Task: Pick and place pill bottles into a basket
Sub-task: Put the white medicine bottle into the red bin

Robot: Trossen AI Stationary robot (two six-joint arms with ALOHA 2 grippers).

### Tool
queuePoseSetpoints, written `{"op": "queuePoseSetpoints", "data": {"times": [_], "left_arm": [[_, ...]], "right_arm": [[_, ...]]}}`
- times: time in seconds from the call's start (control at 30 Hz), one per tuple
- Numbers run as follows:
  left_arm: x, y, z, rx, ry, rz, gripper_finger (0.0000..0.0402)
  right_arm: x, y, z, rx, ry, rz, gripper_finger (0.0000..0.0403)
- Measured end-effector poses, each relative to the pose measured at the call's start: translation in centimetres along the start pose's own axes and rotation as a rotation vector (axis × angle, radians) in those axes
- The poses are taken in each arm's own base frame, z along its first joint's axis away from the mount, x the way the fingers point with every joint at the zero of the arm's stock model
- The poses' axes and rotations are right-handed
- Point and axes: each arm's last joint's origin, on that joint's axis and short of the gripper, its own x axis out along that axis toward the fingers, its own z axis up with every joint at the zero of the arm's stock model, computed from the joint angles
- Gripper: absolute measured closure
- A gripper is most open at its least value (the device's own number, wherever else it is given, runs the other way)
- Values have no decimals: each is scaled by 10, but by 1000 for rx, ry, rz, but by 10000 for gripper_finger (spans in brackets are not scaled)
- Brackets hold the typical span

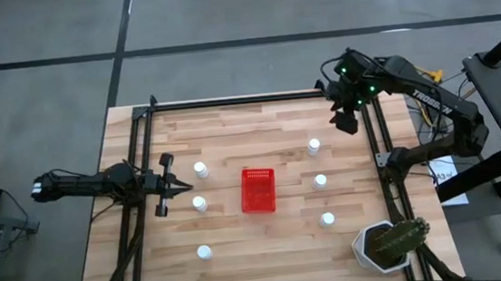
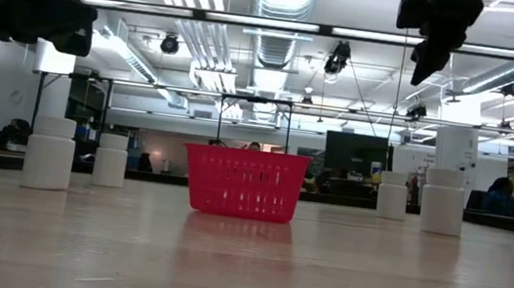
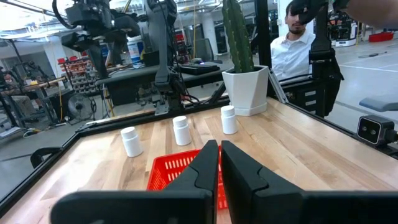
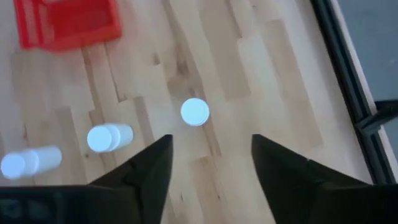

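From above, six pill bottles (image 1: 200,169) stand around the one empty red basket (image 1: 258,190), three each side; none is placed yet. The right end effector (image 1: 347,118) hovers beyond the basket's far-right bottle (image 1: 314,145).

Its wrist view shows the fingers apart above that bottle; next comes descent.

The left end effector (image 3: 220,163) waits, fingers together.

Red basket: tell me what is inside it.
From above, the red basket shows only its own red floor; no pill bottles inside. All six stand outside on the table. The low view's slatted wall hides the interior.
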Motion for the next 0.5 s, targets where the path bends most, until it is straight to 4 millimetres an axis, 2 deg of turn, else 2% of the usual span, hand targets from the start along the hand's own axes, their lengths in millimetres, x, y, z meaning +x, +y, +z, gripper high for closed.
{"op": "queuePoseSetpoints", "data": {"times": [0.23,0.4,0.5], "left_arm": [[0,0,0,0,0,0,400],[0,0,0,0,0,0,400],[0,0,0,0,0,0,400]], "right_arm": [[9,14,1,-169,31,41,128],[18,21,-1,-263,58,63,114],[25,23,-3,-300,101,15,113]]}}
